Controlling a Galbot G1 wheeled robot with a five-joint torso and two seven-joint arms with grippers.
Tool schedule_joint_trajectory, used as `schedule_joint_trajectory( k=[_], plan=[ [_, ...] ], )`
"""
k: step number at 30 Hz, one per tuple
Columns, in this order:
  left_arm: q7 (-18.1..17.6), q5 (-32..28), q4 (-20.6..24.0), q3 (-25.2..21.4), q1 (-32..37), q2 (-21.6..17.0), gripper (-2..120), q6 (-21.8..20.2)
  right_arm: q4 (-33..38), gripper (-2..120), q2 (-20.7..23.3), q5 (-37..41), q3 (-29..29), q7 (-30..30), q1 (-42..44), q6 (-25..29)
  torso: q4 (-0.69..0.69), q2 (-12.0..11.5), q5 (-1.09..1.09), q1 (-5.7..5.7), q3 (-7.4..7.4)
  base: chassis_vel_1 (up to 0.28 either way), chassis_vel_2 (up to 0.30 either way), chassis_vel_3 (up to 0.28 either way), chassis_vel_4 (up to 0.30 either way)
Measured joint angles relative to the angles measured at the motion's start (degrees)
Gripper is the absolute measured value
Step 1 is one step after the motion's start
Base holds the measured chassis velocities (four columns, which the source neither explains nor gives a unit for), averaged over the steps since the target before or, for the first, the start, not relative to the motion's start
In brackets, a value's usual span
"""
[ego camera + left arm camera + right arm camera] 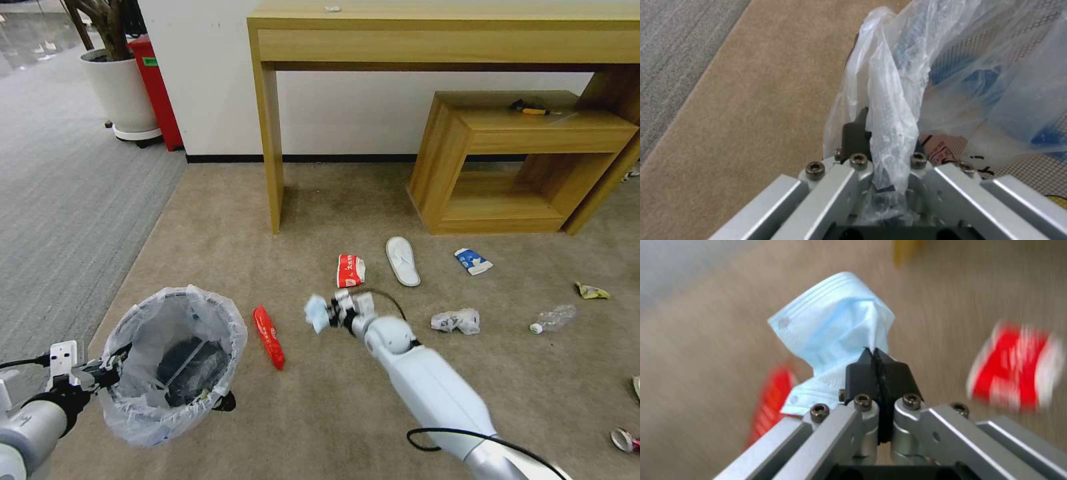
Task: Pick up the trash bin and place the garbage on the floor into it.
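The black trash bin (175, 363) with its crinkly white bag hangs at the lower left, held off the beige floor (320, 200). My left gripper (113, 363) is shut on the bin's rim and bag (889, 110). My right gripper (333, 313) is shut on a blue mask (316, 314), lifted above the carpet right of the bin; in the right wrist view the mask (835, 326) sticks out past the pinched fingertips (896, 376). Garbage lies around: a long red wrapper (269, 337), a red-white cup (350, 271), a white slipper (403, 261), a blue-white carton (473, 261), crumpled paper (456, 321), a clear bottle (553, 318), a yellow wrapper (591, 291).
A tall wooden desk (440, 33) stands against the wall with its leg (272, 147) on the carpet, and a low wooden shelf (520, 160) sits under it. Grey carpet (60, 200), a white planter (123, 90) and a red box (157, 87) are at the left.
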State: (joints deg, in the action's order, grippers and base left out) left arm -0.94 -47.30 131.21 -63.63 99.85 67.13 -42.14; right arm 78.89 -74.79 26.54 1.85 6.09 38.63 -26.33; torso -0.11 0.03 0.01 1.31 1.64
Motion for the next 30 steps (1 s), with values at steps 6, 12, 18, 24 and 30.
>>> schedule_joint_trajectory(
  k=[6,12,18,24,30],
  plan=[
    [-0.2,-0.9,-1.3,0.4,-1.0,-0.6,0,0.0,12.4,0,5.0,8.1,2.8,3.2,-6.0,-1.6,-0.02,0.0,0.0,0.0,0.0,0.0,0.0,0.0,0.0],
    [-0.2,-1.4,-3.6,1.4,-2.0,-1.8,0,0.0,18.4,0,6.2,17.2,10.9,3.9,-15.1,-0.9,-0.01,0.0,0.0,0.01,0.01,0.0,0.0,0.0,0.0],
    [-0.7,-2.7,-7.1,2.5,-3.6,-4.3,0,0.0,21.6,0,1.8,21.5,22.5,4.6,-24.5,-2.7,0.01,0.0,-0.03,0.01,0.0,0.0,0.0,0.0,0.0],
    [-0.7,-3.2,-8.1,2.4,-3.8,-5.1,0,0.0,20.9,0,0.8,19.7,30.5,4.7,-25.7,-3.5,0.0,0.0,-0.02,0.01,0.01,0.0,0.0,0.0,0.0],
    [-0.7,-3.2,-8.4,2.1,-3.6,-5.2,0,0.0,18.0,5,-0.3,12.4,38.1,4.3,-25.9,-4.1,0.0,0.0,-0.01,0.01,0.01,0.0,0.0,0.0,0.0]
  ],
)
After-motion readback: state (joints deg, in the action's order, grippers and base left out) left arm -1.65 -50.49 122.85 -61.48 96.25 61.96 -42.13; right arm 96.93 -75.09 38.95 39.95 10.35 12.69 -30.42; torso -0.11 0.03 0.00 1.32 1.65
